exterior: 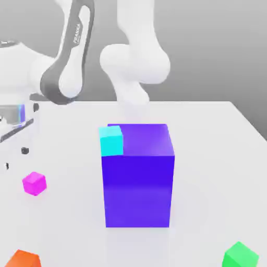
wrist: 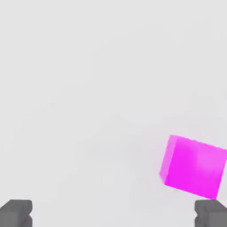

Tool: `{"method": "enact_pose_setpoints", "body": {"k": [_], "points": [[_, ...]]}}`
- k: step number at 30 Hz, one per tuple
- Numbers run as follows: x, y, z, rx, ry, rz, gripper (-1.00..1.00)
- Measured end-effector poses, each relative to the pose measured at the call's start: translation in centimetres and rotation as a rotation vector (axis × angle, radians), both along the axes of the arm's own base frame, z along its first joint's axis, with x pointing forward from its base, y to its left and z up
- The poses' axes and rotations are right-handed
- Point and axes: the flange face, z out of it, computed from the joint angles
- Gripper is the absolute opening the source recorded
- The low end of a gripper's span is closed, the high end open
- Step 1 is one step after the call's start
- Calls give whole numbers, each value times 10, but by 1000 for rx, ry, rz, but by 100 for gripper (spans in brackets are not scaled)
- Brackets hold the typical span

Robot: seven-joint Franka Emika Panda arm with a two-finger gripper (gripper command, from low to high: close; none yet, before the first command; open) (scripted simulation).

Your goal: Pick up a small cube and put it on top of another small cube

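In the exterior view the magenta cube (exterior: 34,183) sits on the white table (exterior: 219,156) at that view's left, well apart from the green cube (exterior: 240,256) near the right bottom corner. A big purple block (exterior: 138,177) stands between them with a cyan cube (exterior: 111,141) on its top corner, and an orange cube (exterior: 23,259) lies low on the left

From the hand view, the gripper (wrist: 113,215) hangs above bare table, jaws spread wide and holding nothing; the magenta cube lies off-centre beside 1 fingertip (wrist: 212,213), so I judge it needs centring first
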Motion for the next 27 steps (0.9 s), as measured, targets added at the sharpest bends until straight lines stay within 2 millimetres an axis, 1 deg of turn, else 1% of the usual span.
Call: {"method": "enact_pose_setpoints", "body": {"k": [2,7,8,13,14,16,21,22,23,27], "points": [[-3,6,-23,18,11,-28,0],[-4,7,-72,23,16,-38,0],[-5,8,-78,23,16,-38,-100],[-5,8,-78,21,15,-38,-100],[-5,8,-82,22,15,-38,-100],[-4,7,-72,22,15,-38,-100],[-4,7,-27,23,14,-38,-100],[0,9,-21,21,13,-11,-100],[10,13,-17,18,12,48,-100],[63,34,-11,3,-2,354,-100]]}}
